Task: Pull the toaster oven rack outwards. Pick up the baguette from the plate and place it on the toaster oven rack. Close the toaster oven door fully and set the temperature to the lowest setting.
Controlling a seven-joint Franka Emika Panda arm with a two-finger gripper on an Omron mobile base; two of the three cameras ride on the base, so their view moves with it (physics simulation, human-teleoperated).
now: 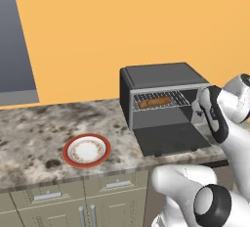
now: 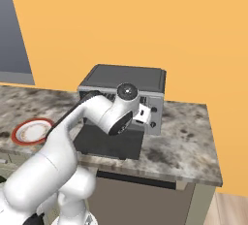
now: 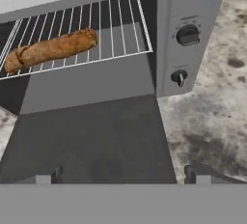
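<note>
Baguette [image 3: 50,50] lies lengthwise across rack [image 3: 116,30].

Flat, even light (rendered, sharp)

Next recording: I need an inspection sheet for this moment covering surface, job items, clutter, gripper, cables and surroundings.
Surface: speckled stone counter over grey cabinet drawers.
Job items: toaster oven with its door folded down flat; baguette lying on the rack; plate bare, left of the oven; two knobs on the right strip.
Clutter: nothing seen.
Gripper: gripper open, above the lowered door, holding nothing.
Cables: nothing seen.
Surroundings: orange wall, grey panel at upper left.
</note>
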